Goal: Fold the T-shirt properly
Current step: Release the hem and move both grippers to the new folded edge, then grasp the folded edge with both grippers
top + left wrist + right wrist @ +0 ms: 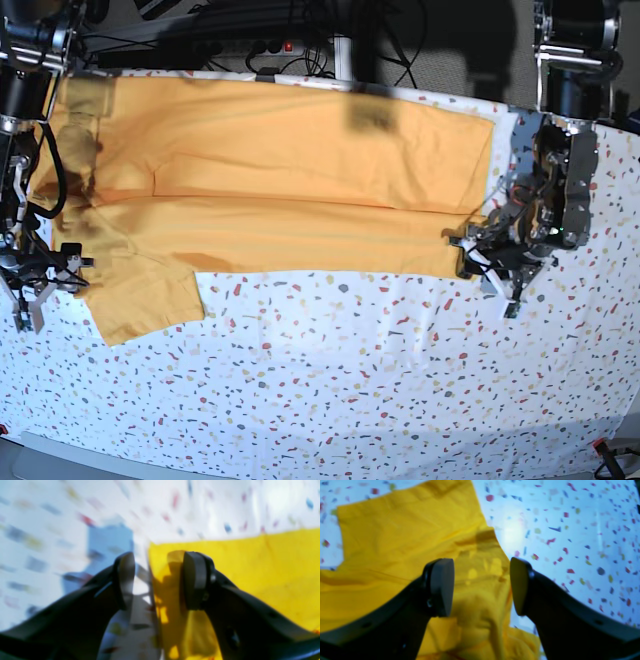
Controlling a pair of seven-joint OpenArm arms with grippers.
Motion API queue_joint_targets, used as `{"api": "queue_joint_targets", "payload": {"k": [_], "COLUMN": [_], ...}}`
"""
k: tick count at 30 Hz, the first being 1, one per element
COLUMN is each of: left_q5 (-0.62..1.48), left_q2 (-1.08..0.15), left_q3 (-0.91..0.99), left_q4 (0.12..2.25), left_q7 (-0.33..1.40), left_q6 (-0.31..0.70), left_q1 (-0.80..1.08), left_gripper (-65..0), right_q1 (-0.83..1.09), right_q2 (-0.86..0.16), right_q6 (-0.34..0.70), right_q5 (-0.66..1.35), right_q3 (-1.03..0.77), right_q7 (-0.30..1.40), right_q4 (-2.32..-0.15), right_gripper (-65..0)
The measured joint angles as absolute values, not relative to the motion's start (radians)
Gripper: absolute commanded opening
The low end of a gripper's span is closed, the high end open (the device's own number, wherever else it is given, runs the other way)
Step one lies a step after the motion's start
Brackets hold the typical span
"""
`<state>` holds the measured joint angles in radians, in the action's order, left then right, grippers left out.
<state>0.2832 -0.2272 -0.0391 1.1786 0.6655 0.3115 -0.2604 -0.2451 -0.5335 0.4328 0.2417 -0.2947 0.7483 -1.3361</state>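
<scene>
Two grippers I see released: the left gripper (157, 580) gapes over the T-shirt's (300, 180) hem corner, the right gripper (481, 587) over its sleeve; the T-shirt lies folded lengthwise on the speckled table (350, 380).

I see a white worktop (330, 380) speckled with coloured flecks, bright glare on it, and dark cables (300, 30) tangled along its far edge.

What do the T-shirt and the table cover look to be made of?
T-shirt: soft matte knit, probably cotton; it creases and bunches at the sleeve.
Table cover: smooth white sheet with coloured flecks, likely printed plastic or cloth; the glare suggests a slight sheen.
</scene>
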Motion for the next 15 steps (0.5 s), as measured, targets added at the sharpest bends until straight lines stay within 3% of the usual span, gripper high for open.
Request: {"api": "queue_joint_targets", "payload": {"k": [7, 9, 12, 15], "left_q5": [0.284, 0.257, 0.25, 0.251], "left_q2": [-0.207, -0.207, -0.208, -0.208], "left_q3": [-0.038, -0.038, -0.038, -0.038], "left_q4": [1.152, 1.152, 1.151, 1.151], "left_q7": [0.654, 0.653, 0.654, 0.655], "left_q6": [0.314, 0.314, 0.314, 0.317], "left_q1": [-0.277, -0.277, -0.277, -0.277], "left_gripper": [-35.9, -42.5, -62.9, -65.0], "right_q1": [-0.257, -0.257, -0.258, -0.259], "right_q2": [-0.468, -0.462, -0.456, -0.455], "right_q6": [0.434, 0.434, 0.434, 0.434], "right_q5": [0.239, 0.239, 0.239, 0.212], "right_q3": [-0.294, -0.294, -0.294, -0.294], "right_q7": [0.745, 0.731, 0.702, 0.626], "right_q4": [-1.336, -1.336, -1.336, -1.328], "right_gripper": [-29.9, -29.9, -29.9, -30.0]}}
